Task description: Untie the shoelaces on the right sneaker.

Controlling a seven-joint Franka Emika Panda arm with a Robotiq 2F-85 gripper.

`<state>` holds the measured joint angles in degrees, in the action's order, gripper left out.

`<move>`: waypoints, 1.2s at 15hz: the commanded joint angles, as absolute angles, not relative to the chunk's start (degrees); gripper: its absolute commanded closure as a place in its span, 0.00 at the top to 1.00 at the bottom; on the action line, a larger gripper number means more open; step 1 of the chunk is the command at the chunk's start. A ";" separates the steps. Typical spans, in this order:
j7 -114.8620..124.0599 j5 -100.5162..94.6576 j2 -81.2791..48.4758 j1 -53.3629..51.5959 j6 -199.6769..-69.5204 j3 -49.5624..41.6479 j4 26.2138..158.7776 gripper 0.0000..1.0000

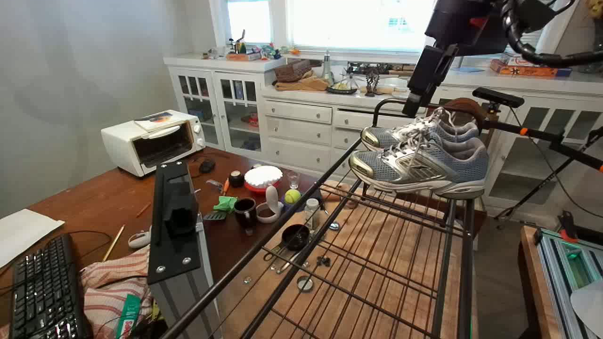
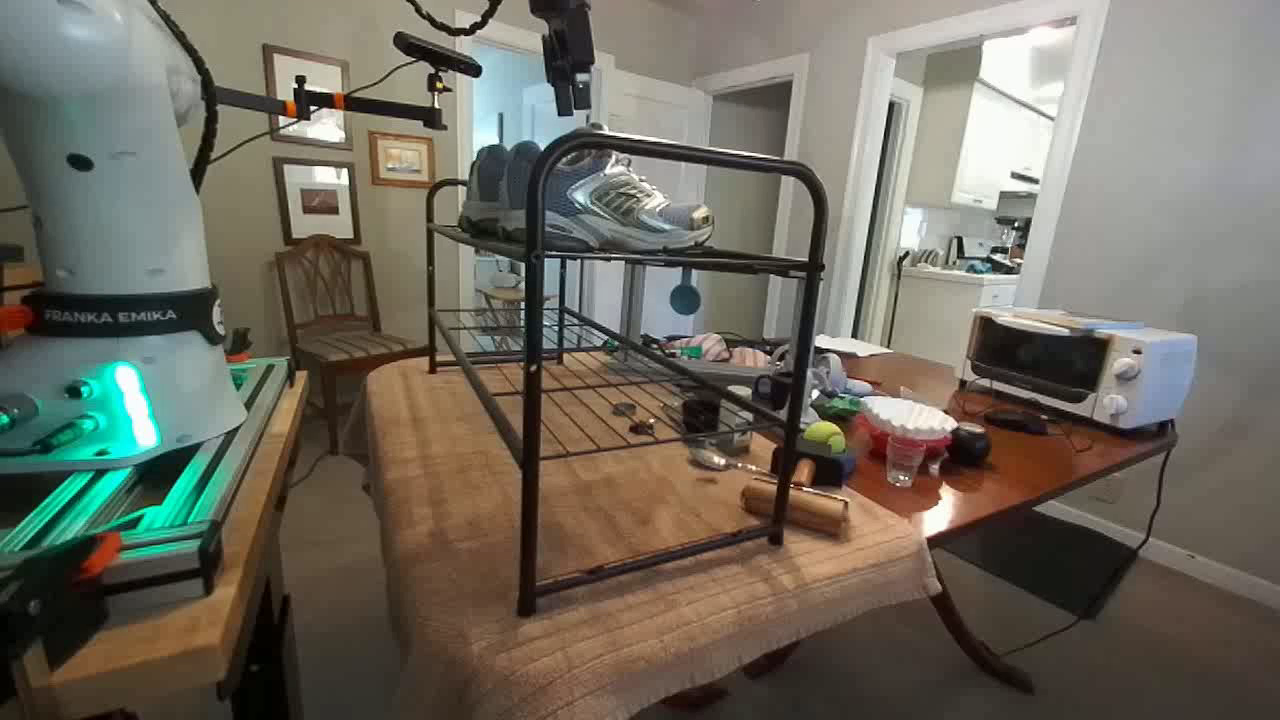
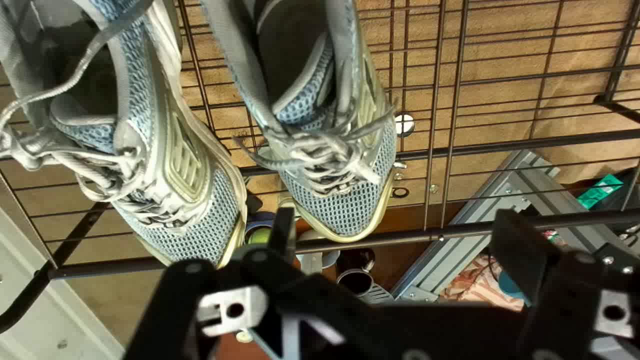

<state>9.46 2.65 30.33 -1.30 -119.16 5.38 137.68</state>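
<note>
Two blue and silver sneakers stand side by side on the top shelf of a black wire rack [image 2: 680, 148]. In an exterior view, the nearer sneaker [image 1: 424, 167] partly hides the farther sneaker [image 1: 377, 137]. In the wrist view, the left sneaker [image 3: 192, 210] has a raised knot of laces [image 3: 30, 145], with one lace trailing across its opening. The right sneaker [image 3: 345, 205] has laces [image 3: 325, 145] bunched in a knot with loose ends to both sides. My gripper [image 3: 400, 235] is open and empty. It hovers above the sneakers in both exterior views [image 1: 411, 109] [image 2: 572, 105], apart from them.
The rack stands on a towel [image 2: 430, 480] over a wooden table [image 1: 89, 193]. An aluminium frame [image 1: 174, 226] stands beside it. A toaster oven [image 1: 155, 141], a dark mug [image 1: 245, 212] and a tennis ball [image 1: 292, 196] are on the table. A camera on an arm [image 2: 437, 55] is near the rack.
</note>
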 commanded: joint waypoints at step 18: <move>33.77 -9.13 27.27 7.67 -119.66 11.10 136.39 1.00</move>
<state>25.89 -6.27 29.14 4.89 -122.64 8.89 138.00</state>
